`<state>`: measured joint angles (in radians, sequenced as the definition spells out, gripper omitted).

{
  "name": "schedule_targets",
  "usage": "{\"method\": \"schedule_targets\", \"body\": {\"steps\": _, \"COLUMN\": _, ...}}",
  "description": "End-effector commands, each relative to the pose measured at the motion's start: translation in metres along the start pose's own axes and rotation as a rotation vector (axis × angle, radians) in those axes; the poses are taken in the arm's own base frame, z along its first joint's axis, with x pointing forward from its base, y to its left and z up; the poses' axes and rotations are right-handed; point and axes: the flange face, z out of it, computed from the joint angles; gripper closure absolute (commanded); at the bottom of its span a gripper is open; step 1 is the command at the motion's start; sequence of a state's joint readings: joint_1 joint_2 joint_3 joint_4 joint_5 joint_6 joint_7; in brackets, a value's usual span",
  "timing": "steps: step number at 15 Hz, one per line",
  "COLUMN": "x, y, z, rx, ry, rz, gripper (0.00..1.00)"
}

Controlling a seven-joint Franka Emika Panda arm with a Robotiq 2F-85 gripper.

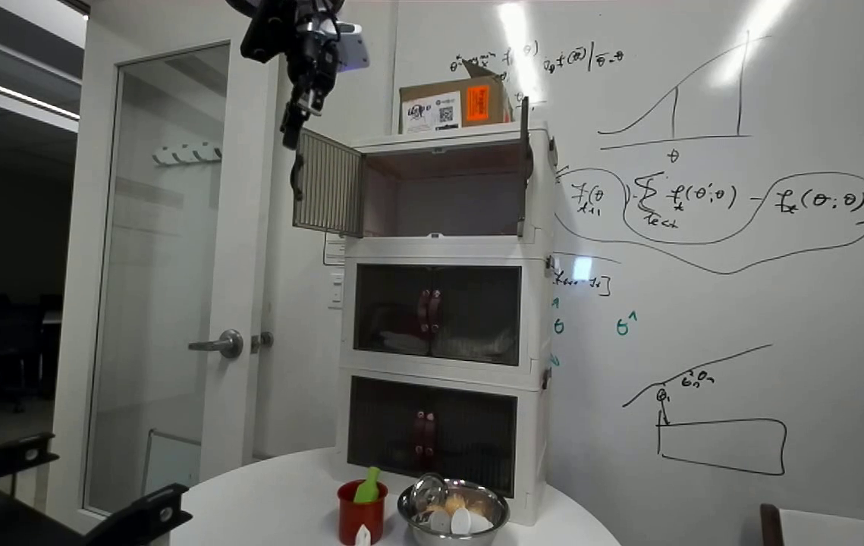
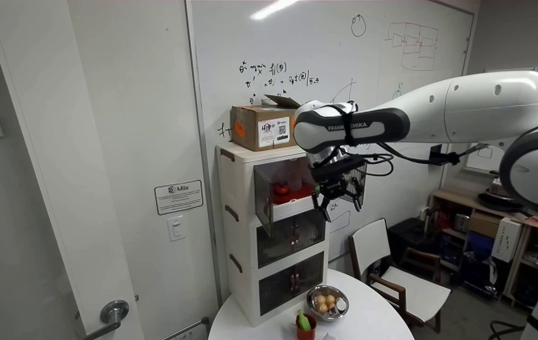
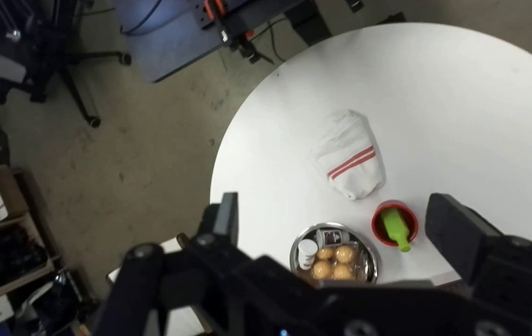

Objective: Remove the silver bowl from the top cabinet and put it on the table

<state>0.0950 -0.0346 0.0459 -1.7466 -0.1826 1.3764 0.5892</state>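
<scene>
Two fingers [image 3: 226, 217] on the claw [image 3: 332, 205], spread wide apart, holding nothing; it hangs pointing down, high above the round white surface [image 3: 457, 116] and well out in front of the cabinet stack [image 1: 432, 368]. Arm [image 2: 434, 113] runs roughly level above it in an exterior view. Things on the surface, nearest first: white towel [image 3: 352, 154] with red stripes, lying flat; then red cup [image 1: 354, 517], upright, with a green bottle-like thing [image 3: 394, 224] tilted in it. Just beside the cup: silver bowl [image 1: 454, 540], upright on the surface near the foot of the stack, so that's where the task's item is. It carries four eggs [image 3: 344, 254] and two small tubs [image 3: 308, 254]. Behind that, the stack itself, three white boxes high. Top cabinet [image 1: 450, 189] has both doors [image 1: 329, 186] swung open; red stuff [image 2: 281, 189] shows inside in an exterior view, can't tell exactly what. Middle doors [image 1: 394, 303] and bottom doors [image 1: 386, 421], dark see-through, are closed. Cardboard box [image 1: 432, 114] sits on top of the stack; whiteboard [image 1: 705, 303] with marker formulas and sketches stands behind it all.
</scene>
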Motion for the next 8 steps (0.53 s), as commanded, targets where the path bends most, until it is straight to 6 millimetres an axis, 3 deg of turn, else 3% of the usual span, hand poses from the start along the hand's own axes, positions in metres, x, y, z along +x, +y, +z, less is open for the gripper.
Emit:
{"method": "schedule_targets", "body": {"steps": 1, "x": -0.022, "y": 0.031, "z": -0.002, "rx": -0.028, "ry": 0.172, "rz": -0.096, "gripper": 0.0}}
{"method": "schedule_targets", "body": {"steps": 8, "x": -0.027, "y": 0.079, "z": 0.012, "rx": 0.074, "ry": 0.494, "rz": -0.24, "gripper": 0.0}}
